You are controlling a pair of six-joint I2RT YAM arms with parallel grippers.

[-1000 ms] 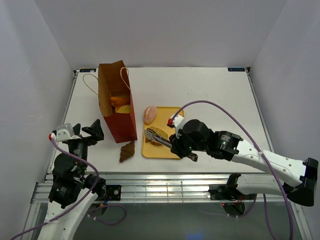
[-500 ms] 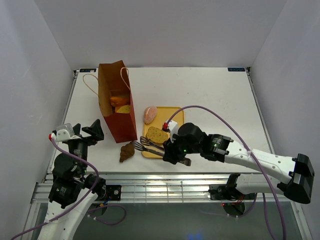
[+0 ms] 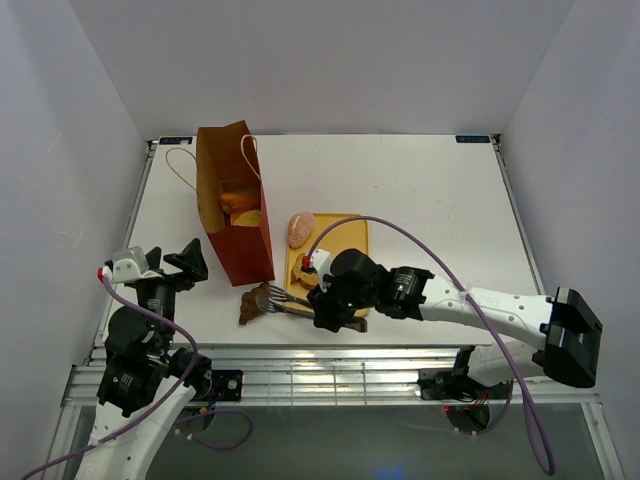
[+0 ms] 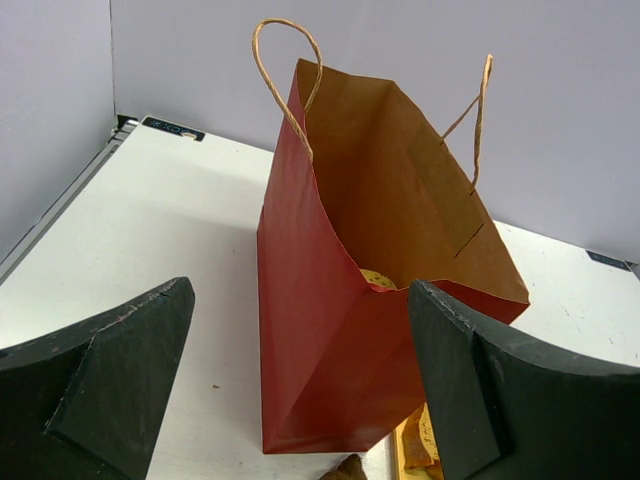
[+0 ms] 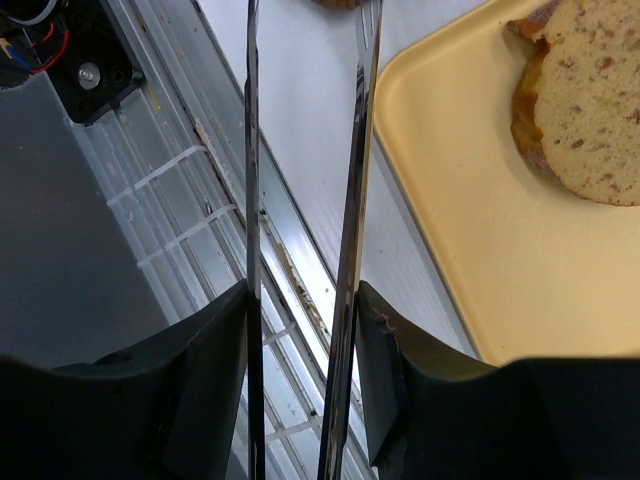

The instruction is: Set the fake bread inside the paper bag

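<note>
The right gripper (image 3: 335,303) has left the speckled slice (image 5: 590,110) on the yellow tray (image 3: 352,228) and shifted toward the tray's left edge. It grips the silver tongs (image 5: 352,200) with jaws partly closed. The tong arms stand apart, tips at the brown croissant (image 3: 254,303). The paper bag (image 3: 240,250) stands left of the tray. The left gripper (image 4: 300,385) gapes empty.

Overhead and left-wrist views, common paper bag (image 3: 240,250)
</note>
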